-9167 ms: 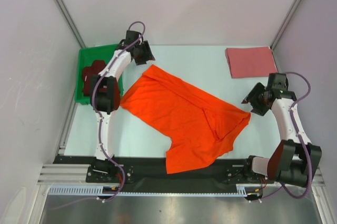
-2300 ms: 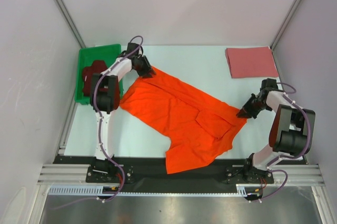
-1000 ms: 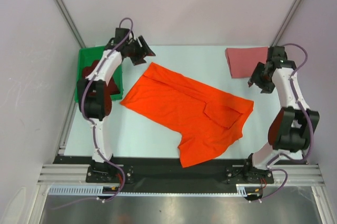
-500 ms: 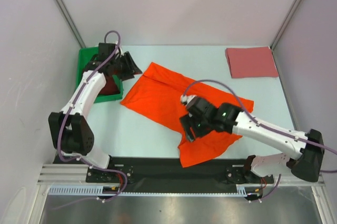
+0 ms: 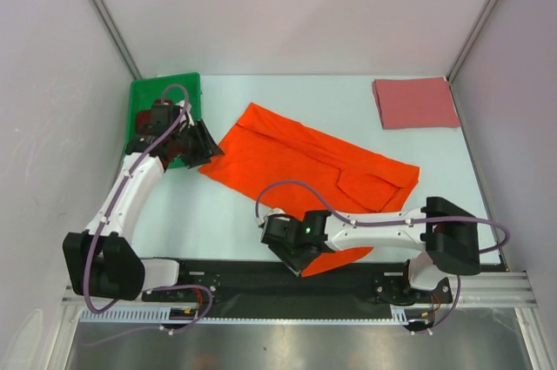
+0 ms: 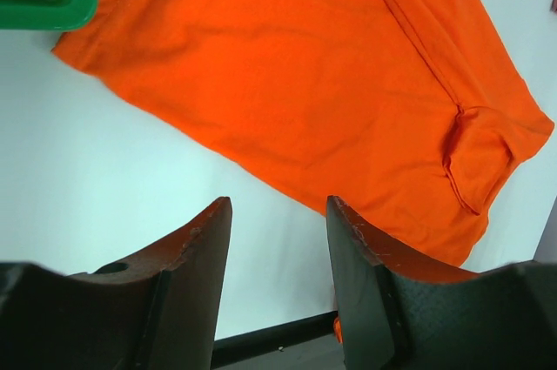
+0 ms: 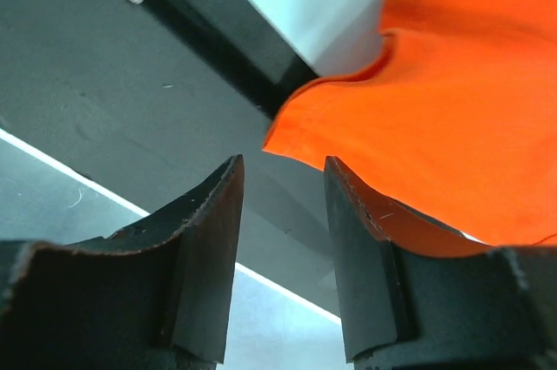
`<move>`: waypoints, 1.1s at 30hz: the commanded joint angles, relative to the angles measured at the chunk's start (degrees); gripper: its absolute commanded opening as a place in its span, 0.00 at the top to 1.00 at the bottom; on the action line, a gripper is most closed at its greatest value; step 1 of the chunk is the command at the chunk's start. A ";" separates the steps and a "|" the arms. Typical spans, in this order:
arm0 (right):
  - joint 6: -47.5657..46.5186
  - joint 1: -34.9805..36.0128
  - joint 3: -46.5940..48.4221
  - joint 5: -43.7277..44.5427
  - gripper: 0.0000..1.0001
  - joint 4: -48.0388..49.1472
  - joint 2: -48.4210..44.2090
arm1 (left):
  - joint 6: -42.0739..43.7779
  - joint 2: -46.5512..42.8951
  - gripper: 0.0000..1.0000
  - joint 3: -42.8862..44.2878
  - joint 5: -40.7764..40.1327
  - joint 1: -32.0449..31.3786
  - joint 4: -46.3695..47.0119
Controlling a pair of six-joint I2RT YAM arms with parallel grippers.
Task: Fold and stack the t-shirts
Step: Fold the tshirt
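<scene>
On the pale desk [image 5: 218, 213], with orange t-shirt [image 5: 305, 157] spread at centre and left claw [image 6: 278, 205] and right claw [image 7: 283, 165] both released and empty, pinch the 9 o'clock and 6 o'clock corners squarely, catching cloth only, before folding.

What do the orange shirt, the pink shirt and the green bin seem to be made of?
Orange shirt: soft matte cloth, perhaps cotton; it creases and folds over itself. Pink shirt: similar matte cloth, folded flat. Bin: likely rigid plastic, with a smooth, rounded rim.
</scene>
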 commanded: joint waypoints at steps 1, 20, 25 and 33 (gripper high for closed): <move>1.41 3.16 -0.25 2.28 0.52 2.17 0.60 | 2.21 -3.07 0.47 -1.01 -0.53 1.89 -1.19; 3.96 5.37 -3.94 1.76 0.54 4.36 2.36 | 0.89 -4.30 0.47 -5.85 3.52 5.06 1.01; 3.78 5.11 -4.56 1.66 0.55 5.51 3.07 | 1.06 -3.86 0.47 -5.41 3.61 5.06 1.01; 2.55 3.35 -6.05 1.14 0.62 6.48 2.89 | 1.24 -3.34 0.47 -5.32 3.70 5.06 1.18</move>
